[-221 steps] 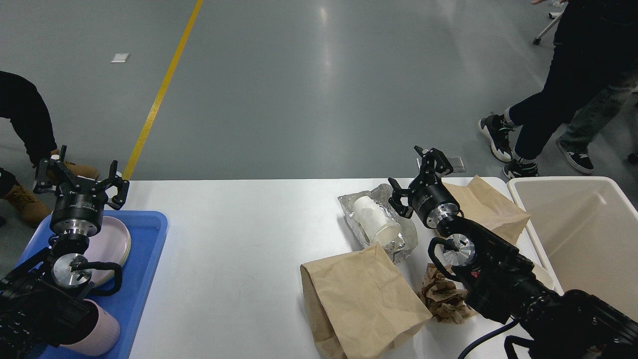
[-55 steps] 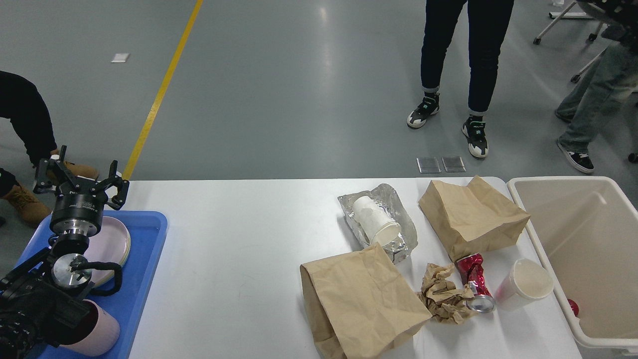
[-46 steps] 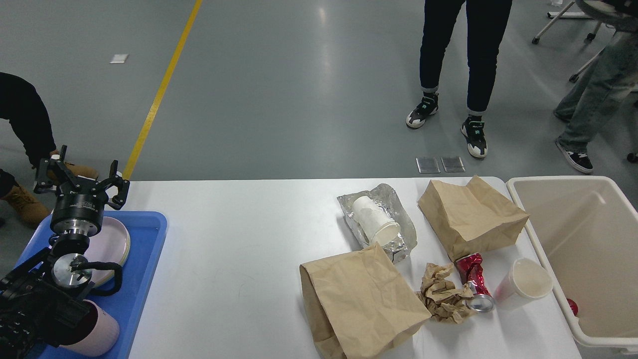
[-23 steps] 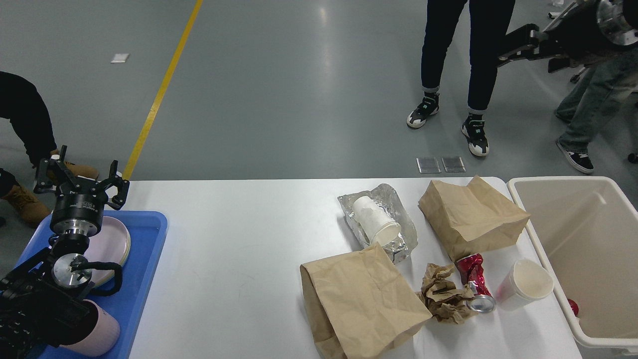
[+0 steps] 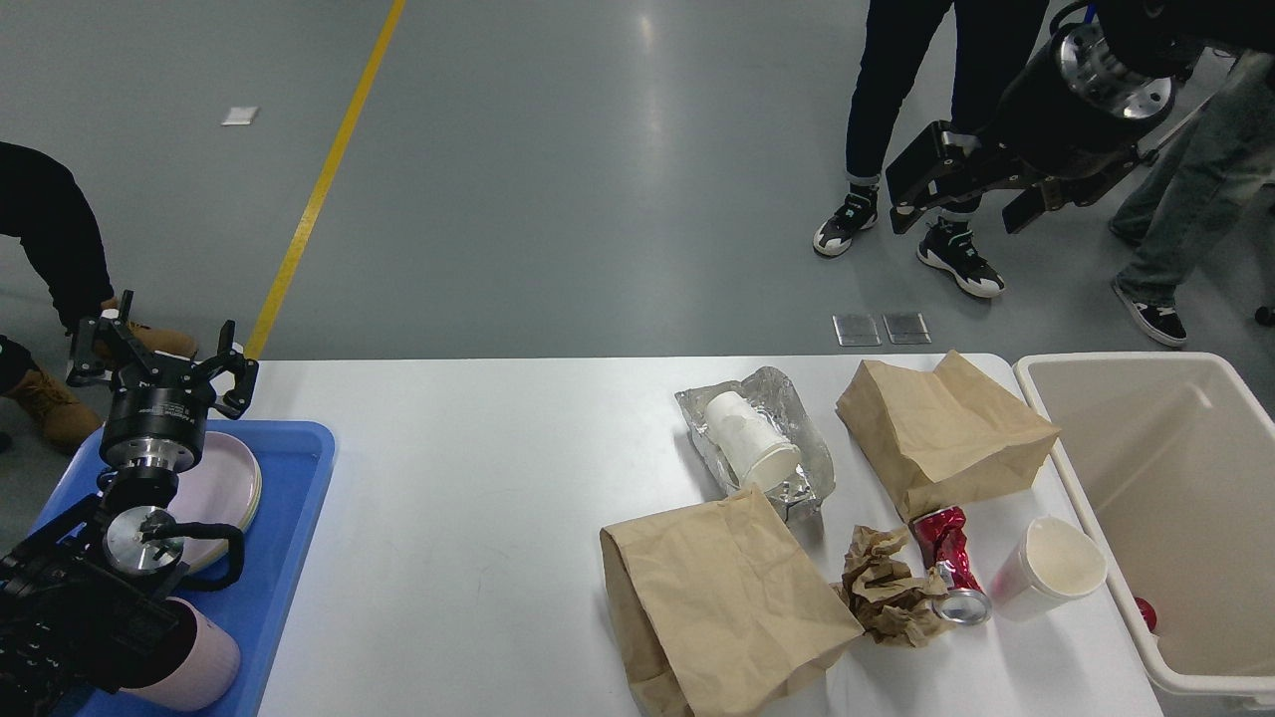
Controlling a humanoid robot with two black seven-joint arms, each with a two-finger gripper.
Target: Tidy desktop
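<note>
The white desktop [image 5: 478, 468] carries litter on its right half: a large brown paper bag [image 5: 717, 607] at the front, a second brown bag [image 5: 941, 433] at the back, a white paper cup lying on crumpled foil [image 5: 749, 448], a wad of brown paper [image 5: 882, 588], a crushed red can [image 5: 946, 558] and a white cup standing upright. My right gripper [image 5: 961, 204] is open and empty, high over the floor beyond the table's far right. My left gripper [image 5: 159, 347] is open and empty above the blue tray.
A blue tray [image 5: 289, 538] at the left holds pink plates [image 5: 224, 488] and a pink cup [image 5: 204, 672]. A cream bin [image 5: 1146, 458] stands at the right edge with a red item [image 5: 1146, 612] inside. People stand beyond the table's far side.
My right arm left the table and went almost out of view, uncovering the can and cup. It has now come back in at the top right, moving down and left. The left arm is still.
</note>
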